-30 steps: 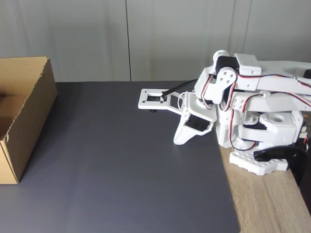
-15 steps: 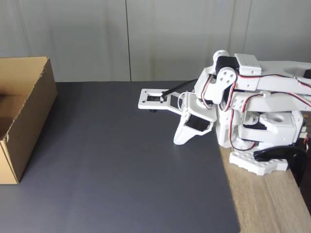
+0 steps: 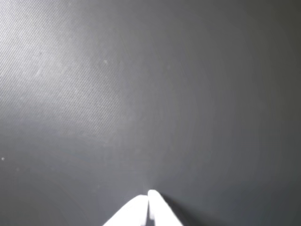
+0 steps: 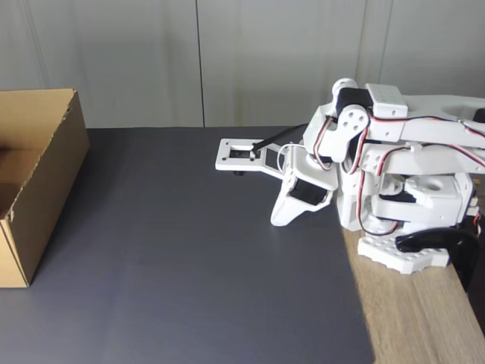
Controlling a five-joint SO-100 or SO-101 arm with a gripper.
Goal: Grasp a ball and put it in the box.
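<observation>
Nothing is seen to have moved since the earlier fixed-view frames: arm, mat and box lie exactly as they did a second ago.

Nearest, in the wrist view, the pincer [image 3: 148, 200] is shown with its two white tips pressed together, nothing held between them, and bare dark mat [image 3: 141, 94] stretching ahead of it. In the fixed view the pincer [image 4: 282, 218] is seen held nearly level close to the arm's base [image 4: 402, 254], its tip a little above the mat and in from the mat's right edge, where the wooden table [image 4: 417, 318] begins.

Further out from the pincer, across the mat towards the left of the fixed view, the box [image 4: 45, 182] is found, well apart from the pincer, open at the top and standing upright. A dark shape is visible against its inner wall, but what it is cannot be told.

As for the ball, its whereabouts cannot be told: no ball is seen on the mat ahead of the pincer, beside it or between it and the box. Whether the ball has been dropped inside the box or has not yet been set out cannot be judged. With the pincer closed, empty and parked, either a finished task or one not begun is suggested.
</observation>
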